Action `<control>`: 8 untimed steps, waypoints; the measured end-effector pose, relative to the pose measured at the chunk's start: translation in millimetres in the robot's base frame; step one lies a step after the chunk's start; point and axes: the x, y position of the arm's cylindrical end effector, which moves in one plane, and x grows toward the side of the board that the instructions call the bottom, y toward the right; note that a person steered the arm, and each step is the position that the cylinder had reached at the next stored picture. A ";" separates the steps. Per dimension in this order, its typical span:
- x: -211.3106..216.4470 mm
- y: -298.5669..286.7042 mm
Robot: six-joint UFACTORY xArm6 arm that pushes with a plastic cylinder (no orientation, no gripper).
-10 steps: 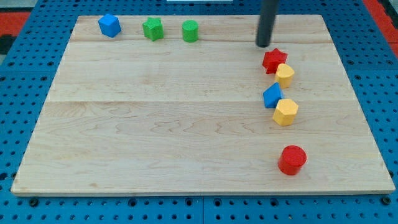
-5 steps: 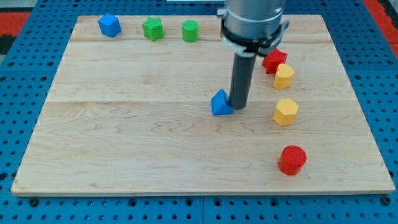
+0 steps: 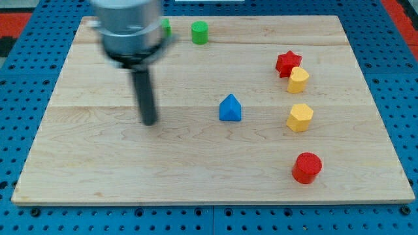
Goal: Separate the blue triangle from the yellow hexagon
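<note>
My tip (image 3: 149,122), a bare rod grasping nothing, is sitting well left of the blue triangle (image 3: 230,108), which is lying mid-board, well apart from the yellow hexagon (image 3: 300,117), so the separation is looking done.

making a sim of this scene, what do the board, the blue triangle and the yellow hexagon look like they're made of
Board: looks like pale, unpainted wood, with visible grain and seams between planks; matte. Blue triangle and yellow hexagon: solid, evenly coloured blocks with a slightly satin surface and no grain showing, so painted wood or plastic; the view cannot settle which. My tip: dark and blurred, material unclear; it is to the view's left of the blue triangle, not touching it.
</note>
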 end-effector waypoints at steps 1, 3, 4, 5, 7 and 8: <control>-12.4 -78.3; -40.1 -156.3; -51.2 -157.1; -51.3 -153.6; -172.0 -119.3; -264.7 -129.1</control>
